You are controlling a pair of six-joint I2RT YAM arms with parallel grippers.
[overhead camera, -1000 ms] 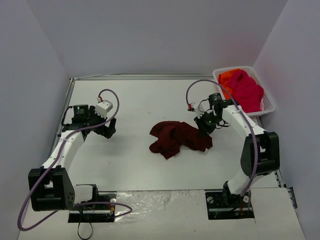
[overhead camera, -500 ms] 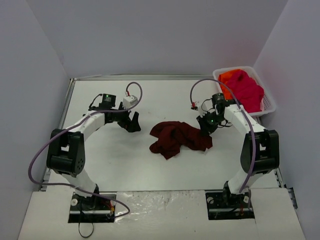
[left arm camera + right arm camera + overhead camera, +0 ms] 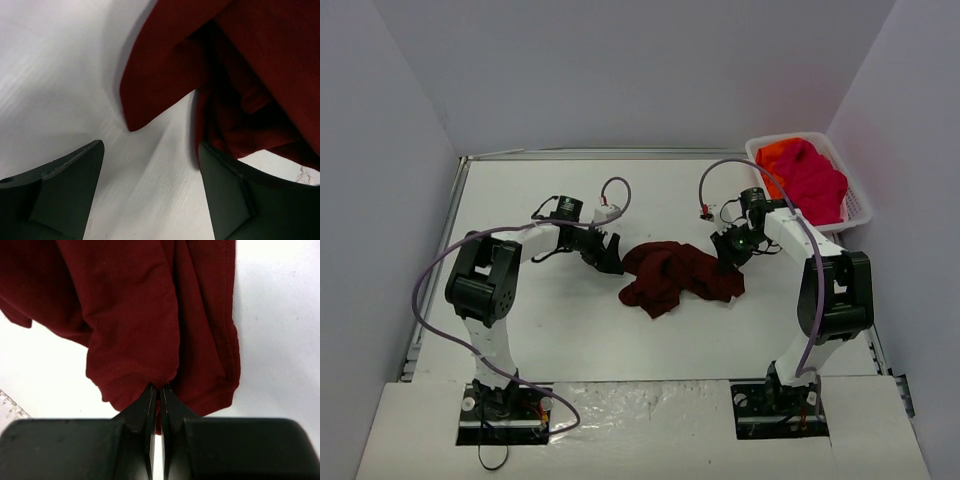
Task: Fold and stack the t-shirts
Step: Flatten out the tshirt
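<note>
1. The left arm (image 3: 515, 243) and the right arm (image 3: 798, 238) share one build: slim white links between chunky black joint housings
2. A loose purple cable (image 3: 417, 300) loops along the left arm, and a second purple cable (image 3: 724, 162) arcs along the right arm
3. Each arm rises from a black plate: the left base plate (image 3: 520, 425) and the right base plate (image 3: 760, 420)
4. The left gripper (image 3: 151, 146) has broad, matte black, wedge-shaped fingers (image 3: 65, 190) with flat inner faces
5. The right gripper (image 3: 159, 386) has black fingers (image 3: 142, 415) tapering from a wide blocky body to thin tips
</note>
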